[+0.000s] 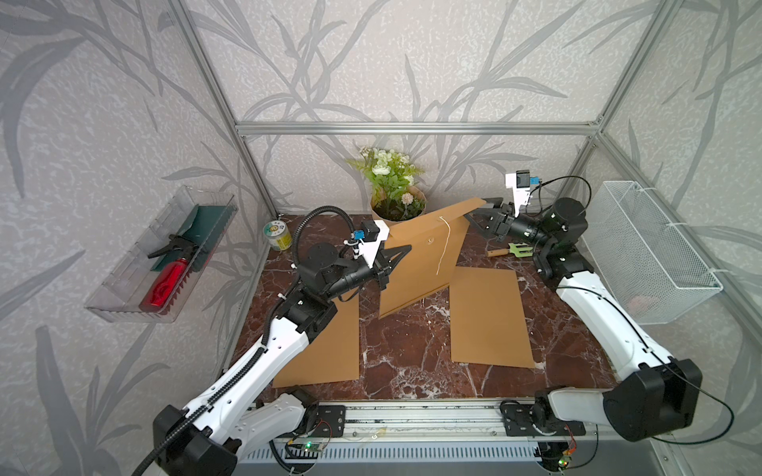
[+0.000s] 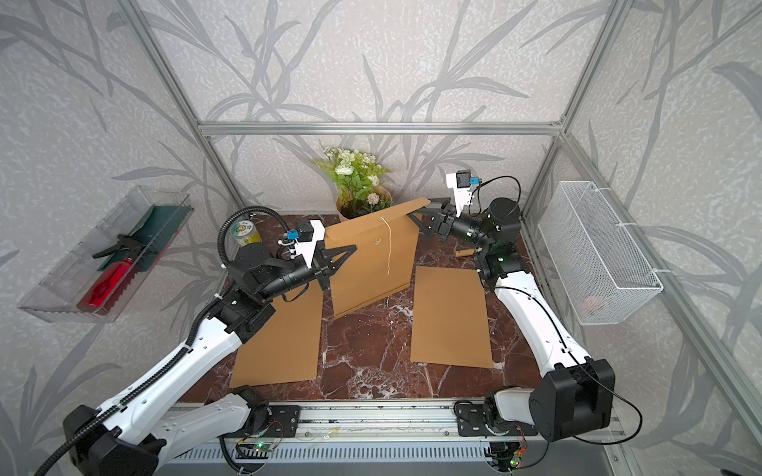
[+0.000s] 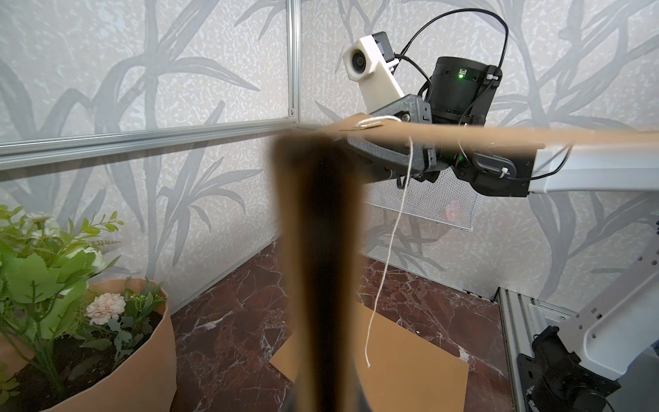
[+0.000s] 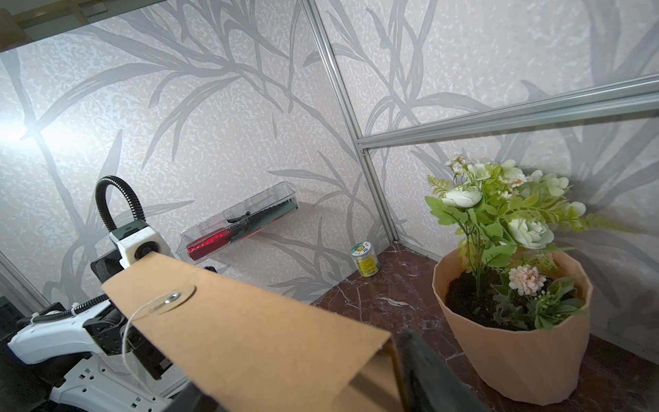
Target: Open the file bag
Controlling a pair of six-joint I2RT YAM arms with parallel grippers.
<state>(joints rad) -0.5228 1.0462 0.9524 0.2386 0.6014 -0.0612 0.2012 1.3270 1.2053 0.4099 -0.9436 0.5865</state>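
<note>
The file bag [image 1: 416,263] [image 2: 371,263] is a brown kraft envelope held tilted in the air over the middle of the marble table. Its white string [image 1: 443,243] hangs loose from the round button [image 4: 171,298] on the flap. My left gripper [image 1: 402,252] [image 2: 350,250] is shut on the bag's left edge, which fills the left wrist view as a blurred brown band [image 3: 321,249]. My right gripper [image 1: 478,213] [image 2: 422,210] is at the flap end, jaws wide apart. The flap's corner lies between them, with one finger [image 4: 424,360] beside the bag's mouth.
Two more kraft envelopes lie flat on the table [image 1: 325,346] [image 1: 488,317]. A potted plant [image 1: 396,193] stands at the back, a small jar [image 1: 277,235] at the back left, a green hand rake [image 1: 513,250] under my right wrist. A wire basket [image 1: 651,251] and a clear tray [image 1: 123,288] hang on the side walls.
</note>
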